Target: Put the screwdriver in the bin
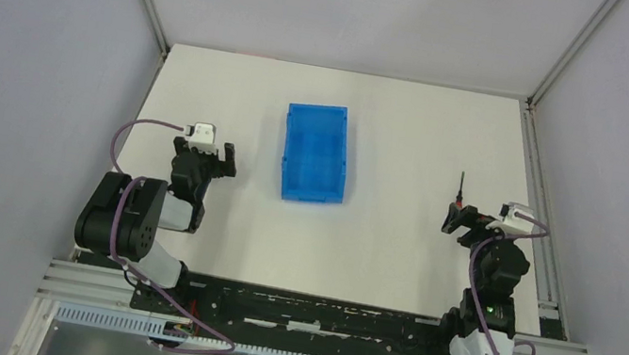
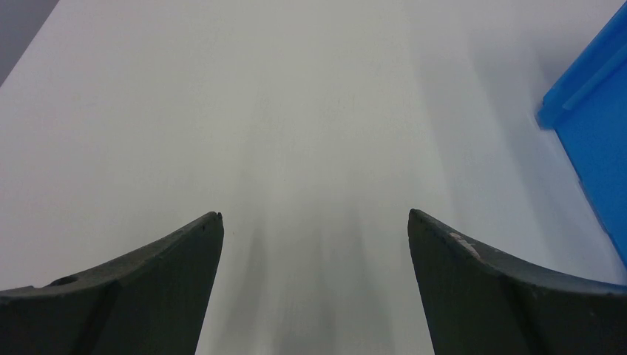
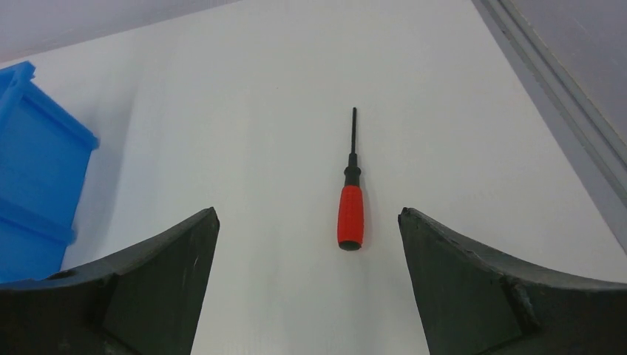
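The right gripper [image 1: 461,218] is spread wide open and holds nothing. In its wrist camera, the right gripper [image 3: 307,214] shows as two dark curved fingers [image 3: 473,274] at the bottom corners, with the screwdriver on the table between them. The left gripper [image 1: 219,161] is also open and empty. It sits low over the left side of the table, and its wrist camera shows the left gripper [image 2: 314,216] with only white surface between its fingers [image 2: 148,281].

The white table [image 1: 375,254] fills the middle of the overhead view, with grey walls on three sides.

The bin [image 1: 315,153] is a shallow bright-blue rectangular tray. It rests flat near the middle of the table, long side running from near to far, closer to the left arm than the right. A corner of the bin [image 2: 595,126] shows at the right edge of the left wrist view, and part of the bin [image 3: 33,163] at the left edge of the right wrist view.

The screwdriver [image 3: 350,211] lies flat on the table on the right side, well apart from the bin. Its red handle is nearest the right gripper and its thin black shaft points away toward the far edge. It sits between the open fingers, nearer the right one, touching neither. From overhead, the screwdriver [image 1: 460,185] shows mostly as its shaft, just beyond the gripper.
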Motion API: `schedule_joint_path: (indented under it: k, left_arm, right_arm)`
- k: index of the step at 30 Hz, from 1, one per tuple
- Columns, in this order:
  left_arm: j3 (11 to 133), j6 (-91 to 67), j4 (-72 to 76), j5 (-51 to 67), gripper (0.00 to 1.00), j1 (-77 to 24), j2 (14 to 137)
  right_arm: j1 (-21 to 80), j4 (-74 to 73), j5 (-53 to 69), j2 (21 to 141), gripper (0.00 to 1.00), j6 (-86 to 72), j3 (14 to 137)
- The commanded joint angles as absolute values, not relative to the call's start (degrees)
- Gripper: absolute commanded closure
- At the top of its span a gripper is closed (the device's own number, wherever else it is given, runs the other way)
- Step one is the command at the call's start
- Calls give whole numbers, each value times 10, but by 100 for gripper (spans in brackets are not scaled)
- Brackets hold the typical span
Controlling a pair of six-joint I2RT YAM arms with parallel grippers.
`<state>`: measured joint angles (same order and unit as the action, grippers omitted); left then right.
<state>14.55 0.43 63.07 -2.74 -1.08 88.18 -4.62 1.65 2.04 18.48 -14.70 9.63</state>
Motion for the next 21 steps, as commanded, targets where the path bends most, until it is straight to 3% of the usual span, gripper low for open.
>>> schedule_joint_path:
  k: [1,7,15,21]
  left_arm:
    - [148,-14,653,-29,0,-11,875]
    - [148,-14,653,-30,0,-11,875]
    - [148,-14,653,-30,0,-11,875]
    - [148,-14,653,-29,0,-11,875]
  right_arm:
    - [-48,53,-73,196,2,-185,141]
    - [-49,59,-1,311,2,-128,327]
    - [-48,-384,-33,735,2,-37,804]
    - [-48,-417,-60,909,2,-12,811]
